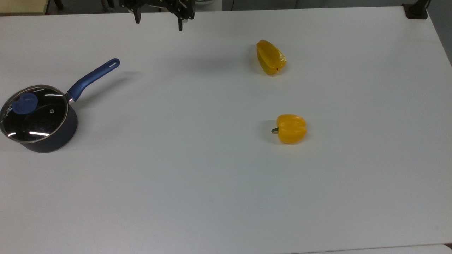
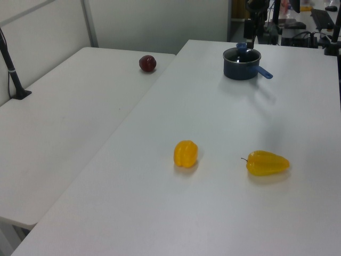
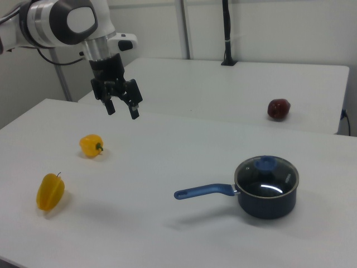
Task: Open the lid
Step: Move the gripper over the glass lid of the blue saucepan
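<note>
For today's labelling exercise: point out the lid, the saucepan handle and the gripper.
lid (image 1: 24, 103), top view, on its blue knob.
saucepan handle (image 1: 93, 76), top view, mid-grip.
gripper (image 3: 122, 110), right view, midway between its open fingertips.

The top view looks steeply down on the white table (image 1: 212, 176) from overhead. The left view and right view look across it from opposite ends, higher and farther back. All three share the dark saucepan with a blue handle (image 1: 53, 116) (image 2: 242, 64) (image 3: 266, 192).

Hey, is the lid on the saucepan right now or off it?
On. The lid sits flat on the saucepan, its rim matching the pot's edge, knob up. The open gripper hangs apart from it.
</note>
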Robot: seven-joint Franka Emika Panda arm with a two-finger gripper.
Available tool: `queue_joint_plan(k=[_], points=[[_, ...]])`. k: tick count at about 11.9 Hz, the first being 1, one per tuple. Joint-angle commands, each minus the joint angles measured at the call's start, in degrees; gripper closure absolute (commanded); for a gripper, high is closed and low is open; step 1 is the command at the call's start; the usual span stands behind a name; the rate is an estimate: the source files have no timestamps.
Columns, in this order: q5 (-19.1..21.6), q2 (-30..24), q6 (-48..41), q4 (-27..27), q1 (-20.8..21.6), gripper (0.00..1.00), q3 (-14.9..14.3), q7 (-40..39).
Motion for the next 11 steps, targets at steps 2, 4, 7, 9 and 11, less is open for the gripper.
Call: queue_joint_plan(k=[2,4,7,9,11], points=[[-0.03,-0.96,0.62,-0.93,0.39,0.0,-0.27,0.56],[-0.03,-1.05,0.62,-0.84,0.3,0.0,-0.27,0.56],[-0.03,-1.14,0.71,-0.57,-1.01,0.0,-1.06,0.56],[-0.21,-1.14,3.16,-0.57,-3.46,0.0,-1.24,1.0],[-0.21,0.0,6.85,0.74,-8.03,0.0,-1.24,0.56]])
